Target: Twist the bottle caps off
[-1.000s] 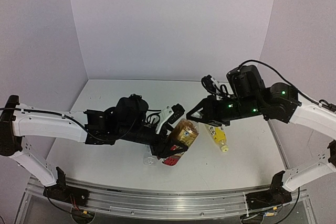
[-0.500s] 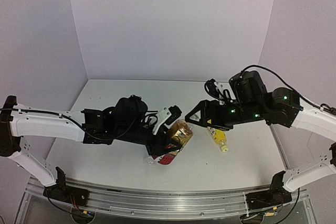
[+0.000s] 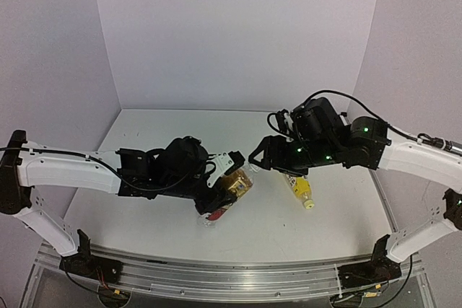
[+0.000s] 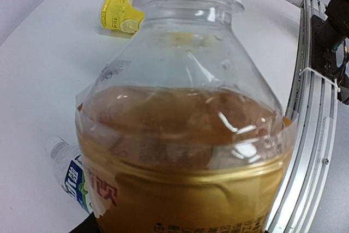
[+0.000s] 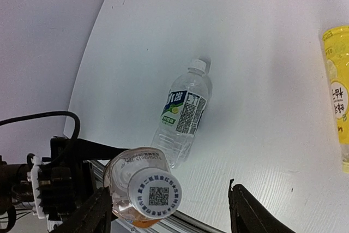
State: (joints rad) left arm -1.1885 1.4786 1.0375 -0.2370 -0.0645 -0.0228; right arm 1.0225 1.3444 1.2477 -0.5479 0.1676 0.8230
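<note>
My left gripper [image 3: 227, 184] is shut on the short amber bottle [image 3: 236, 183] and holds it above the table, its white cap [image 5: 157, 195] pointing at the right gripper. The bottle [image 4: 185, 135] fills the left wrist view and hides the fingers. My right gripper [image 3: 257, 155] is open. In the right wrist view its fingers [image 5: 90, 215] stand either side of the cap without touching it. The clear bottle with the blue-white label [image 5: 182, 112] lies on the table below. The slim yellow bottle [image 3: 303, 191] lies on its side to the right.
The metal rail [image 4: 311, 113] runs along the table's near edge. White walls enclose the table on the left, back and right. The clear bottle [image 4: 68, 170] and the yellow bottle [image 4: 121, 15] also show in the left wrist view.
</note>
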